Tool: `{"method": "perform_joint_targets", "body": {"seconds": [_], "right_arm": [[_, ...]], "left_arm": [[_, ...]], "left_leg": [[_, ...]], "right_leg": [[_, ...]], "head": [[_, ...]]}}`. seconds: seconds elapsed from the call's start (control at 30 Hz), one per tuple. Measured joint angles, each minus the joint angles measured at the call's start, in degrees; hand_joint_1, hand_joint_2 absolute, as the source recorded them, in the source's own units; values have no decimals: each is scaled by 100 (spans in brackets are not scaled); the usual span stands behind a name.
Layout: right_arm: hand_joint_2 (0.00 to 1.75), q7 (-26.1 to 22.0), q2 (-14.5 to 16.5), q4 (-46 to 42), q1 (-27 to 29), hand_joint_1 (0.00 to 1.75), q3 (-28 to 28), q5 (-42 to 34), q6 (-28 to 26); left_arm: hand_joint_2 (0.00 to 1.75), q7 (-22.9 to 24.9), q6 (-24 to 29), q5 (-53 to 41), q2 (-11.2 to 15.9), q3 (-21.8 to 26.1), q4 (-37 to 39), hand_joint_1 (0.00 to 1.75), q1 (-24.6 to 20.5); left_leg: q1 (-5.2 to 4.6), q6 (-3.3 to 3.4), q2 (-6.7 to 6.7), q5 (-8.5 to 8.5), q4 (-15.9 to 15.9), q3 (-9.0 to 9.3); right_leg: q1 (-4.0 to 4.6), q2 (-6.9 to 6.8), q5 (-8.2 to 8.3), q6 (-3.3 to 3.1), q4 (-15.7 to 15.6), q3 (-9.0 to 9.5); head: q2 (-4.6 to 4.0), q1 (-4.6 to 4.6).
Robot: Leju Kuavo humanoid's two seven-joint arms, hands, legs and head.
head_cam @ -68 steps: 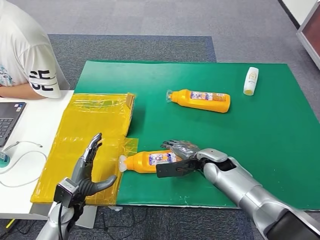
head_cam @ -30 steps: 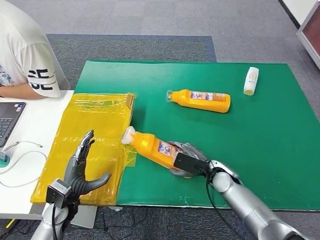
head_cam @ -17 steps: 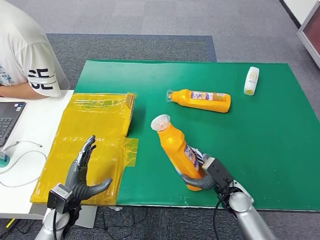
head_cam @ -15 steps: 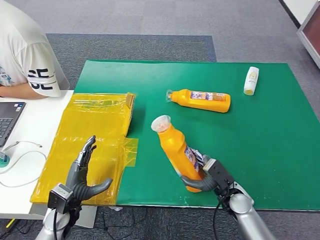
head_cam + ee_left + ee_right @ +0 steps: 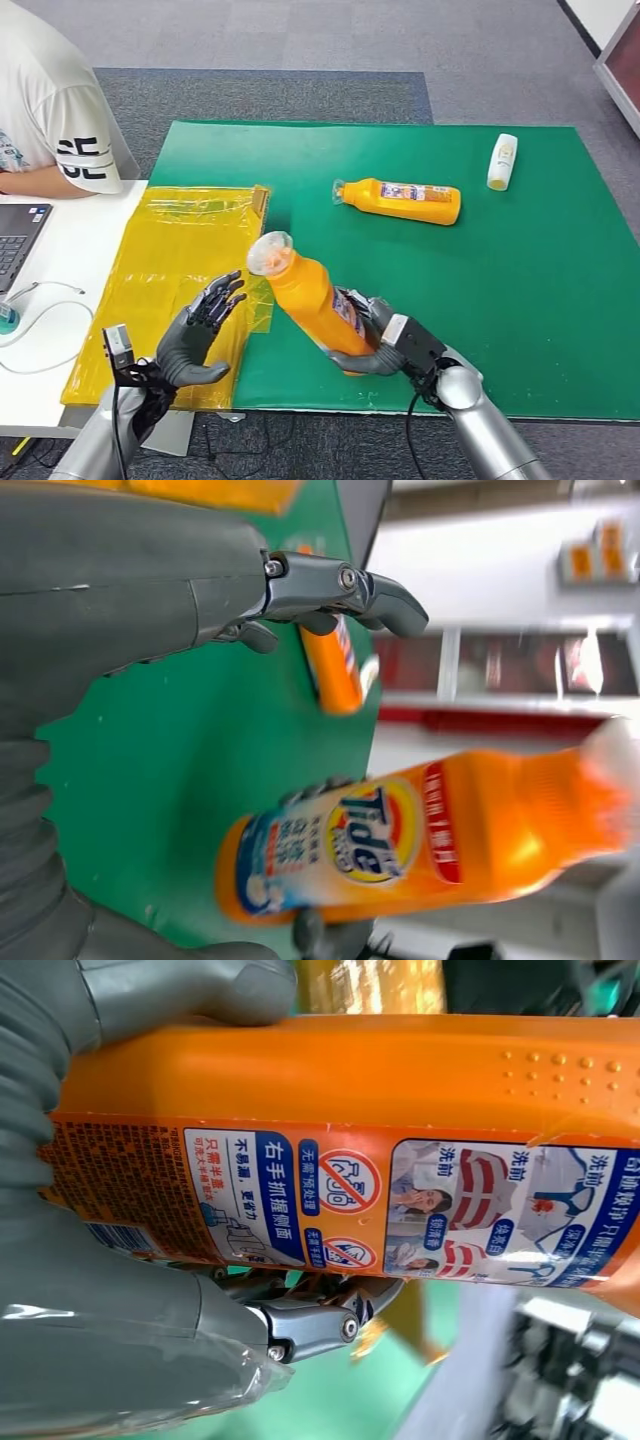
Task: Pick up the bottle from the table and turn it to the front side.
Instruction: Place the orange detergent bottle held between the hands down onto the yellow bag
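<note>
Above the green mat, right hand gripped the tilted orange bottle by its base, left hand held nothing, fingers spread, nearby.

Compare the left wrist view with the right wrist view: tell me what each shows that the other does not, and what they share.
Left wrist alone: the Tide logo side of the held bottle, the open left hand, a second orange bottle lying on the green mat.
Right wrist alone: the bottle's back label with instructions and pictures, close up, with the right hand gripping it.
Both: the same orange bottle, lifted off the green mat.
</note>
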Motion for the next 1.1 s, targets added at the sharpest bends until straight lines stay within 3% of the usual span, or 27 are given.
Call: {"method": "perform_joint_targets", "body": {"seconds": [0.17,0.5,0.77,1.1], "right_arm": [[175,-23,6,-50,-269,175,454,121,-150],[175,151,27,69,-566,175,1191,798,-899],[175,292,148,295,-631,175,1516,1160,-1337],[175,322,287,468,-686,175,1684,1162,-1445]], "left_arm": [[175,-2,-394,116,431,-407,205,0,-342],[175,-2,-154,126,954,-940,261,0,-669],[175,-2,88,132,1018,-1043,261,0,-730],[175,-2,194,243,840,-1115,233,0,-841]], "left_leg": [[0,-1,0,0,0,0],[-1,0,0,-1,0,-2],[0,0,0,0,0,-2],[-1,0,0,-1,0,-3]], "right_leg": [[1,0,0,0,2,-2],[1,0,-1,0,1,-3],[1,0,-1,0,1,-5],[0,0,-1,0,1,-5]], "head": [[0,1],[0,0],[0,1],[0,0]]}}
